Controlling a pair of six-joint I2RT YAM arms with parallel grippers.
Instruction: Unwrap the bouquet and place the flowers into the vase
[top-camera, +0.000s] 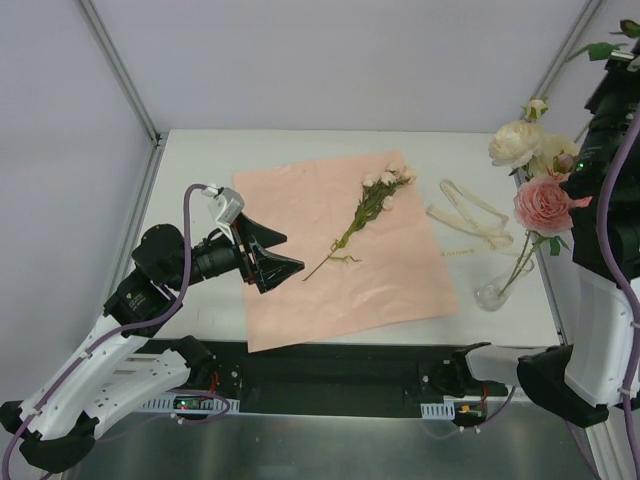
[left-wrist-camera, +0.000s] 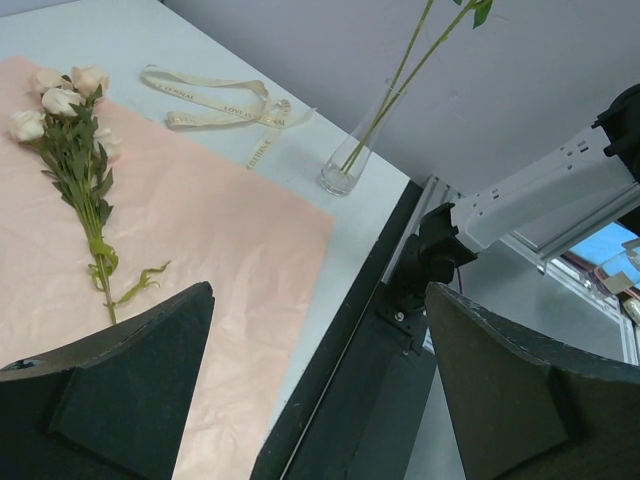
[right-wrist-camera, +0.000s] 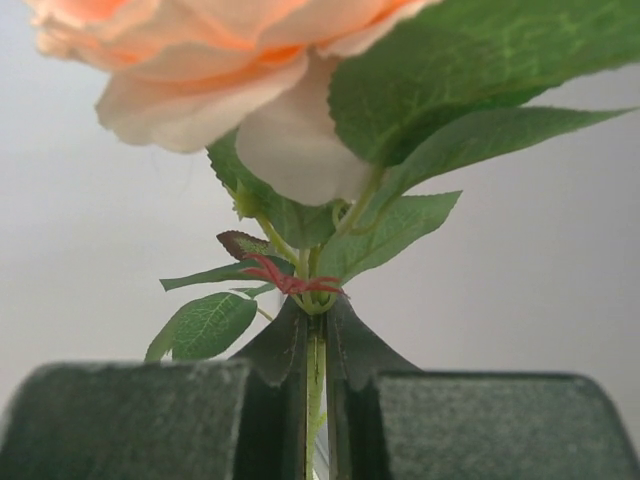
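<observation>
Left gripper (left-wrist-camera: 318, 296) pads fill the near edge of the left wrist view, jaws wide apart and nothing between them. It hovers over the left edge of the paper (top-camera: 300, 200) and aims along it, probably lining up for the next pick.

Paper is spread flat on the table (top-camera: 200, 160), so the unwrap looks done. It now works as a mat for what is left.

Bunch (top-camera: 368, 208) of small cream and pink flowers lies on the paper, heads away from the arms and stem ends towards the left gripper. That makes the stems the easy end to grab.

Ribbon (top-camera: 468, 220) lies loose on bare table just right of the paper, clear of both the flowers and the vase.

Vase (top-camera: 492, 292) stands near the right table edge beside the paper corner. Thin stems run up out of its narrow neck.

Right gripper (right-wrist-camera: 315, 345) is raised high at the far right. Its jaws are closed on a green stem (right-wrist-camera: 316, 385) just under the leaves of a peach rose (right-wrist-camera: 200, 70). A high grip lets the long stem hang straight for the neck. Its lower end still seems clear of the vase, though the overhead view is too small to be sure. Larger roses (top-camera: 530, 175) cluster there.
</observation>
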